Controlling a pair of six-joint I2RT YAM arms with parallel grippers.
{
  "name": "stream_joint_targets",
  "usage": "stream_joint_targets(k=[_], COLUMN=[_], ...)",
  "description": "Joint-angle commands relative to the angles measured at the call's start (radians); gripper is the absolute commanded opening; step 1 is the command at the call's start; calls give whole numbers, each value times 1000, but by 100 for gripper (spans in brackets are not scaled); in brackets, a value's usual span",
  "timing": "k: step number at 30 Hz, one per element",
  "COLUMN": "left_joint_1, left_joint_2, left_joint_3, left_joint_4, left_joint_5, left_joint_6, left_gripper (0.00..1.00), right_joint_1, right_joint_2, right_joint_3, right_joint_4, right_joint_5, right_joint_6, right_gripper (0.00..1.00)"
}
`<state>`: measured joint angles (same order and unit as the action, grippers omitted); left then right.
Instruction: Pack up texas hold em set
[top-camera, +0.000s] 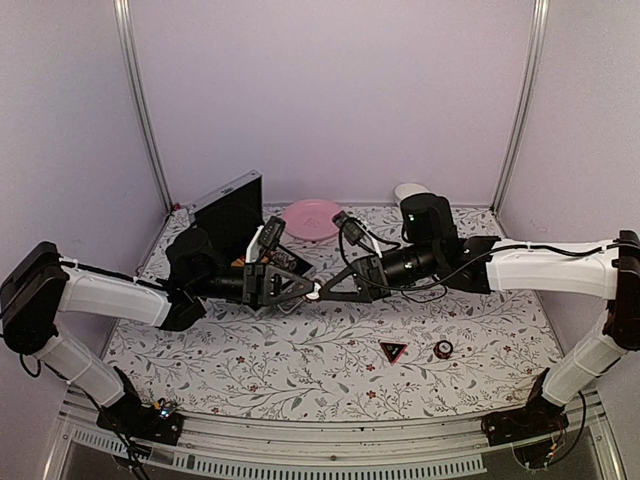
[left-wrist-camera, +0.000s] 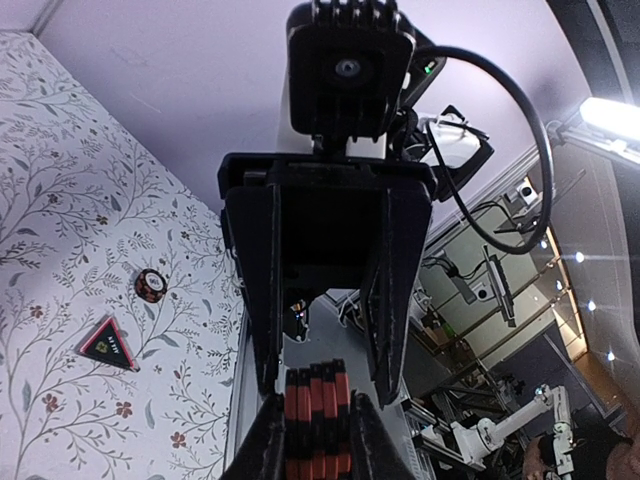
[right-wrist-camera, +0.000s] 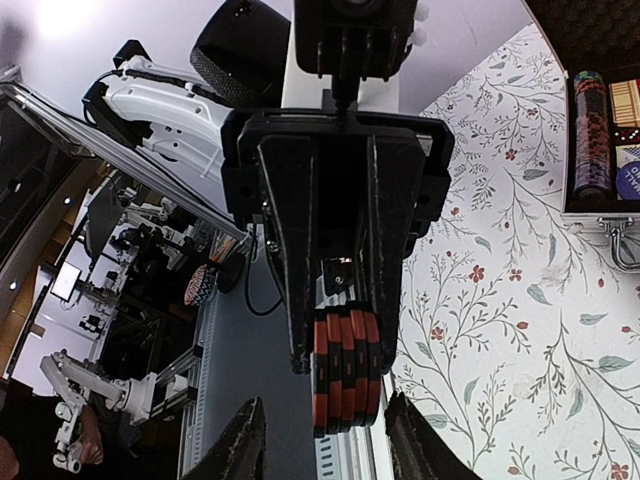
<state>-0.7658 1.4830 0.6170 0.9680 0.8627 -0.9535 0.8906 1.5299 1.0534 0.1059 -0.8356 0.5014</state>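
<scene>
Case (top-camera: 228, 208) stood open at the table's (top-camera: 200, 370) 11 o'clock. Left gripper (left-wrist-camera: 315, 405) was clamped on chip stack (right-wrist-camera: 345, 375), mid-air over centre. Right gripper (right-wrist-camera: 325, 410): jaws apart, flanking the stack without touching. Triangle (top-camera: 392, 351) and loose chip (top-camera: 442, 349) lay at 5 o'clock.

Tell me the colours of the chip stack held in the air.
The chip stack is banded red and black, clearest in the right wrist view.

The top camera looks down on the table (top-camera: 300, 370) from behind; wrist cameras face each other closely (sharing the chip stack (left-wrist-camera: 318, 420)).
</scene>
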Motion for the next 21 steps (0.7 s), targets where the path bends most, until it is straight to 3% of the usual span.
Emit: stream_joint_targets(k=[1, 15, 21], left_joint_1=[-12, -21, -23], left_joint_2=[-15, -9, -5], left_joint_3=[11, 9, 7], left_joint_4=[48, 65, 68], left_joint_5=[18, 16, 17], left_joint_6=[10, 6, 6], left_gripper=[0, 0, 0], right_joint_1=[9, 24, 26], right_joint_2=[22, 62, 55], right_joint_3=[24, 21, 19], right_joint_4=[50, 117, 122], right_joint_5=[-32, -66, -63], right_joint_6=[8, 47, 51], right_gripper=[39, 30, 20])
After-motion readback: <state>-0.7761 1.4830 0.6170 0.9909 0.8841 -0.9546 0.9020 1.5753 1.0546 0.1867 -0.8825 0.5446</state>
